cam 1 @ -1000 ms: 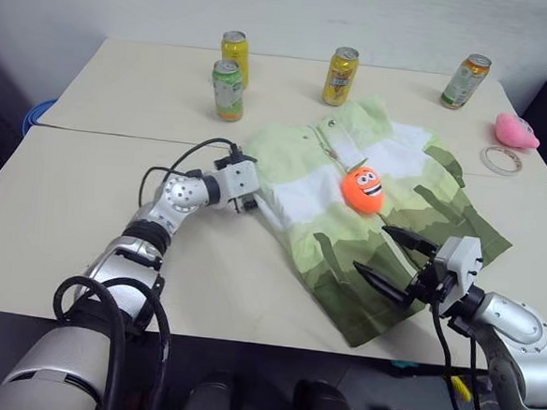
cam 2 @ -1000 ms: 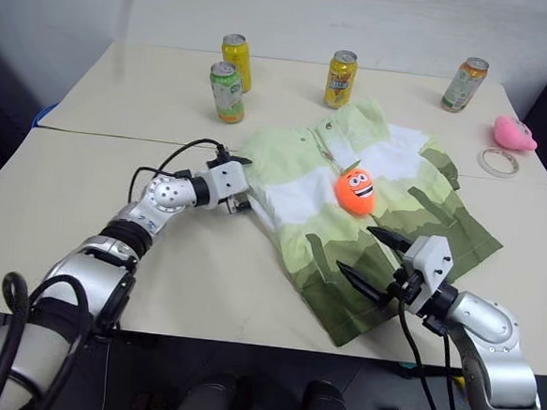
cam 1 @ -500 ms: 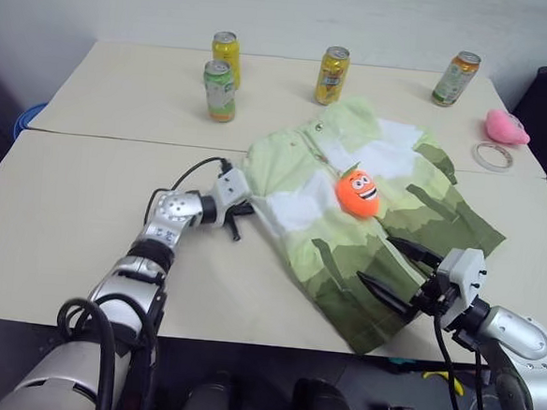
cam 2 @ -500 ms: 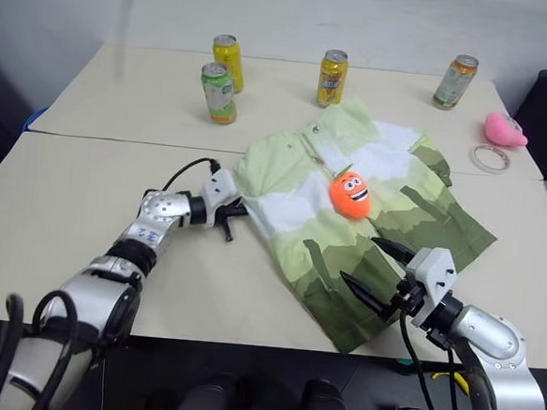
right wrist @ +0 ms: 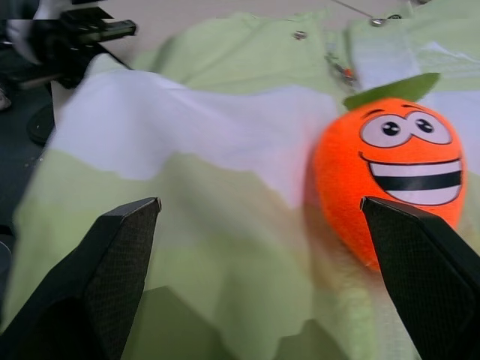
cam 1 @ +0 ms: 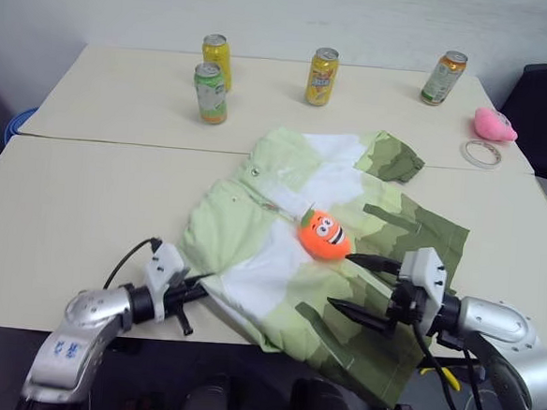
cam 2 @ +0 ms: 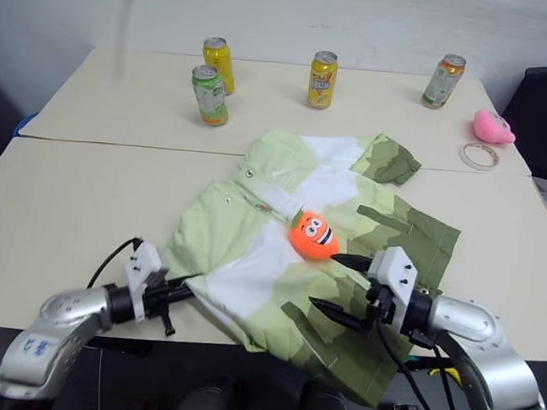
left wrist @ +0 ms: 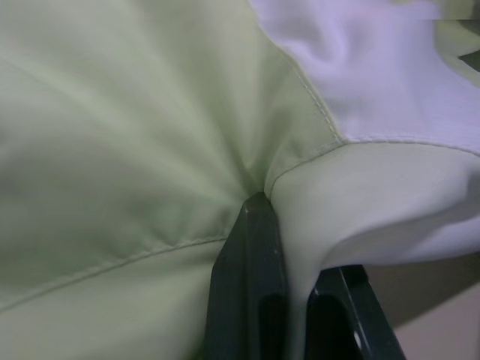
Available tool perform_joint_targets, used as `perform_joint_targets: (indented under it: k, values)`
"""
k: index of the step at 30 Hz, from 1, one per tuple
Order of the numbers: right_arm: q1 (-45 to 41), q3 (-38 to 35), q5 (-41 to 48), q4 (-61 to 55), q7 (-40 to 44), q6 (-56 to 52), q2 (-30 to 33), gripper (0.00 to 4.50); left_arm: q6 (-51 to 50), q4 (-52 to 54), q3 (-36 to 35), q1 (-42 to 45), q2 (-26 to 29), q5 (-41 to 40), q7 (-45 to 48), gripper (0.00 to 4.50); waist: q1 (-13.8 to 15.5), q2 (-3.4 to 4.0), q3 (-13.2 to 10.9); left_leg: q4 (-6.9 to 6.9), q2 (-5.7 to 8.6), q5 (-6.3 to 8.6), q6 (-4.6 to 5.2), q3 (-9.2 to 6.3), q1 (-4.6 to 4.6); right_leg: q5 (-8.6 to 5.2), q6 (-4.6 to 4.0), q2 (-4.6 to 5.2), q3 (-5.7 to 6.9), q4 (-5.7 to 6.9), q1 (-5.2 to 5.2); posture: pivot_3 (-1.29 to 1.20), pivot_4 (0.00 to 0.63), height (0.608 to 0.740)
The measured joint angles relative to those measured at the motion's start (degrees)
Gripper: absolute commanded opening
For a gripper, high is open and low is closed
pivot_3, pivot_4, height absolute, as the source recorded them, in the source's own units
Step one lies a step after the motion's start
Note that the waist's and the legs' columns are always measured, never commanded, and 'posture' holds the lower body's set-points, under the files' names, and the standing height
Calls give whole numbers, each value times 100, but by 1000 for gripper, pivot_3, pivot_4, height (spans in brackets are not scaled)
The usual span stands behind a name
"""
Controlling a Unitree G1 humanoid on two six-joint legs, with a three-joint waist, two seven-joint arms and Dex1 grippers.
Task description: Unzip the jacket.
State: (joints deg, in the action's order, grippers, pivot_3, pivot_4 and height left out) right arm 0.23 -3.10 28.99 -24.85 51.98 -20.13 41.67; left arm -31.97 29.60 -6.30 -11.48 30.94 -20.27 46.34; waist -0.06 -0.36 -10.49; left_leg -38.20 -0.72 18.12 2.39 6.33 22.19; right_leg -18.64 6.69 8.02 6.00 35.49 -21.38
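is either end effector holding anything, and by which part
The left end effector is shut on the jacket, pinching a fold at its near left edge. The right end effector is open, holding nothing.

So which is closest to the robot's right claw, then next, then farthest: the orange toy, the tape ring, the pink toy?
From the right gripper:
1. Orange toy, just past it on the jacket.
2. Tape ring, far right of the table.
3. Pink toy, a little behind the ring.

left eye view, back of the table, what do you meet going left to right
green can → yellow can → second yellow can → green and orange can → tape ring → pink plush toy
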Motion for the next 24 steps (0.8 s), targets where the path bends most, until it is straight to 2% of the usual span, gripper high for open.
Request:
perform_joint_targets:
  k: [5, 11, 14, 16, 19, 21, 24]
  values:
    - [15, -538, 2, 521, 131, 47, 197, 4500, 84, 659, 22, -1076, 374, -254, 228, 54, 21, 1, 1, 3, 4, 2, 3, 0, 3, -5, -10, 4, 6, -11, 1, 0, 150, 740]
    - [21, -669, -59, 864, 384, 238, 268, 4500, 718, 690, 165, -1227, 177, -352, 296, 54, 10, 2, 1, 4, 2, 3, 5, 2, 4, -7, -13, 4, 8, -12, 1, 0, 150, 740]
    - [-144, -692, 267, 877, 501, 44, 267, 4500, 488, 682, 45, -1248, 511, -733, 519, 774, 3, 3, 1, 4, 0, 2, 4, 2, 4, -8, -15, 1, 11, -6, -1, 0, 150, 740]
    - [-230, -776, 566, 814, 545, -178, 267, 4500, 28, 636, -345, -1233, 839, -1306, 714, 1321, 1, 4, 1, 3, -2, 2, 4, -1, 4, -11, -20, 1, 13, -2, -2, 0, 150, 740]
    - [-359, -767, 764, 598, 628, -401, 267, 4500, -661, 230, -1291, -1171, 1714, -2016, 1167, 2336, -6, 7, 1, 2, -4, 0, -1, -7, 3, -16, -29, 1, 18, 8, -6, 0, 150, 740]
    - [-427, -644, 765, 487, 640, -451, 267, 4500, -753, -113, -1769, -1134, 2177, -2071, 1497, 2927, -7, 9, 1, 3, -2, 0, -2, -7, 4, -16, -30, 1, 18, 7, -7, 0, 150, 740]
    - [-557, -374, 715, 439, 587, -541, 201, 4500, -746, -822, -2093, -582, 2368, -2260, 1912, 3954, 14, 10, 0, 3, 1, 1, -2, -8, 7, -16, -30, 1, 21, 6, -9, 0, 150, 740]
